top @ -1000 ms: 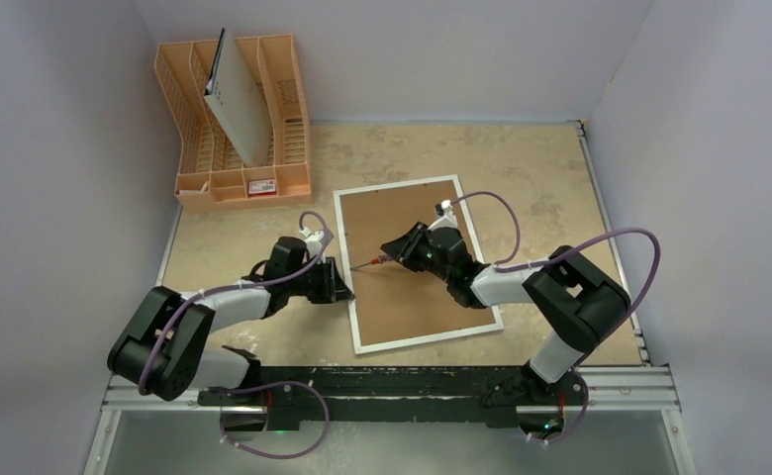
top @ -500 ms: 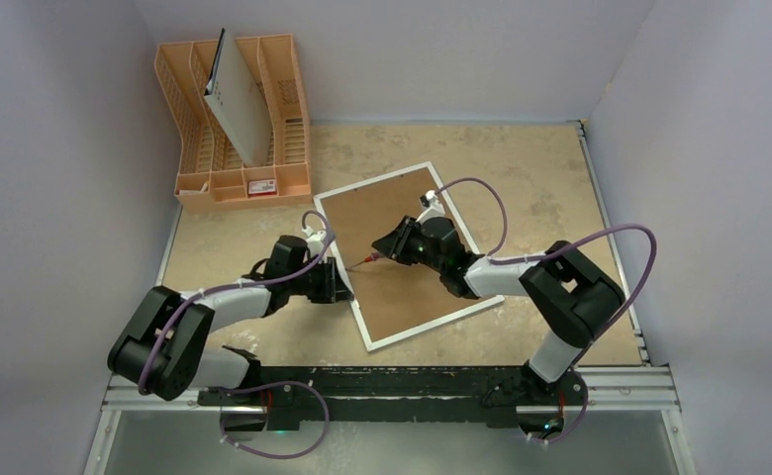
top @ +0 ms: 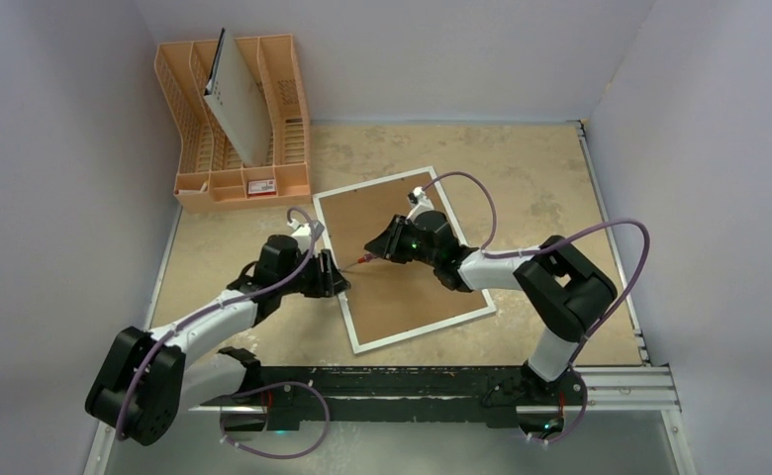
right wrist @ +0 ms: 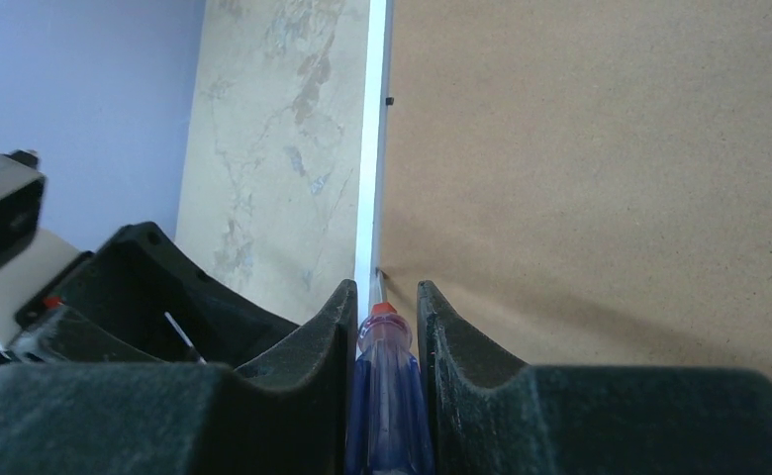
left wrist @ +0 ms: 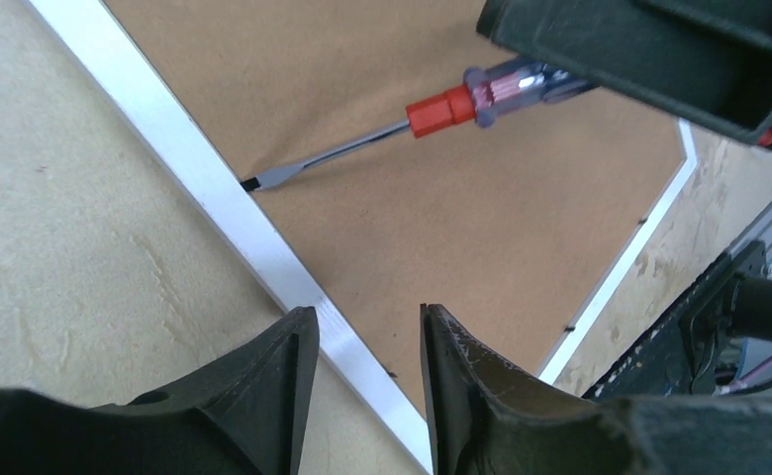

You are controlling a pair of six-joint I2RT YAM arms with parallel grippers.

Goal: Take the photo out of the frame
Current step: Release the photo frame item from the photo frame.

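Table (top: 521,168): pale beige top, mottled with darker blotches, walled in on three sides.

Two things lie directly on it.
- Frame (top: 412,297): near the middle, flat, brown back facing up, with a narrow white border all round. It is skewed against the table's edges, and its far-left corner points toward the rack without touching it.
- Rack (top: 226,190): orange plastic, slotted, in the far-left corner, close to the back wall.

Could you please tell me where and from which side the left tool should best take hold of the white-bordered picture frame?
Probably the narrow white border on the left long edge, approached from the left, low over the table. The flat rectangular white-bordered picture frame lies back-up and is too wide to span, so only its thin rim fits the left tool.
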